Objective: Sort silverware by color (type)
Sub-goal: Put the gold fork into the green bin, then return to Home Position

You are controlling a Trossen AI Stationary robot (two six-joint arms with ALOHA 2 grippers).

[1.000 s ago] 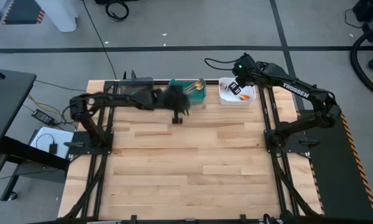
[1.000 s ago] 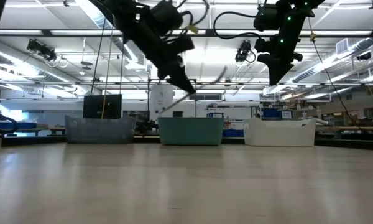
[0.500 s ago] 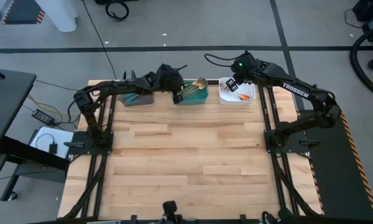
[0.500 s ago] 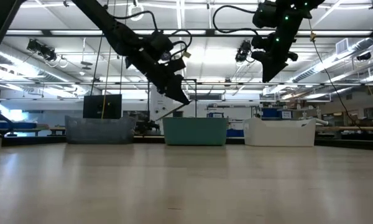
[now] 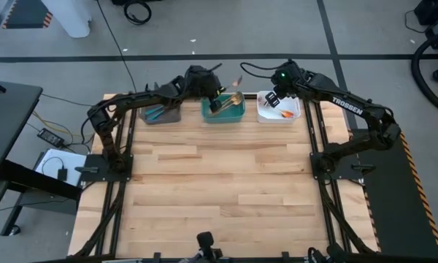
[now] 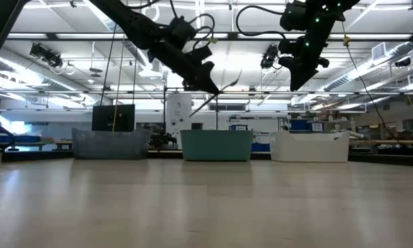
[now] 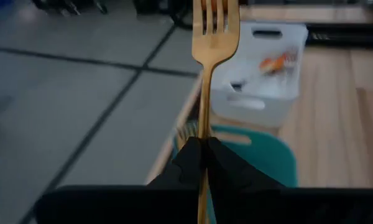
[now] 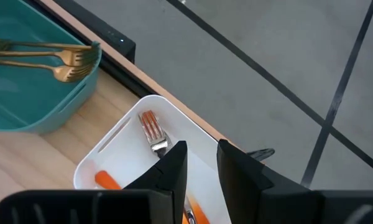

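Gold fork held over teal bin.
Your left pincer (image 7: 202, 163) clamps a gold fork (image 7: 212, 37) above the teal bin (image 5: 225, 114); your right pincer (image 8: 202, 163) hangs part-open, empty, over the white bin (image 5: 280, 115).

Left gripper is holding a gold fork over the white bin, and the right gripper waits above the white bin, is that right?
Not quite. The left gripper holds the gold fork over the teal bin, as the high view shows. The right gripper does wait above the white bin.

Grey floor (image 5: 204, 33) with dark seams surrounds the wooden table (image 5: 219, 190).
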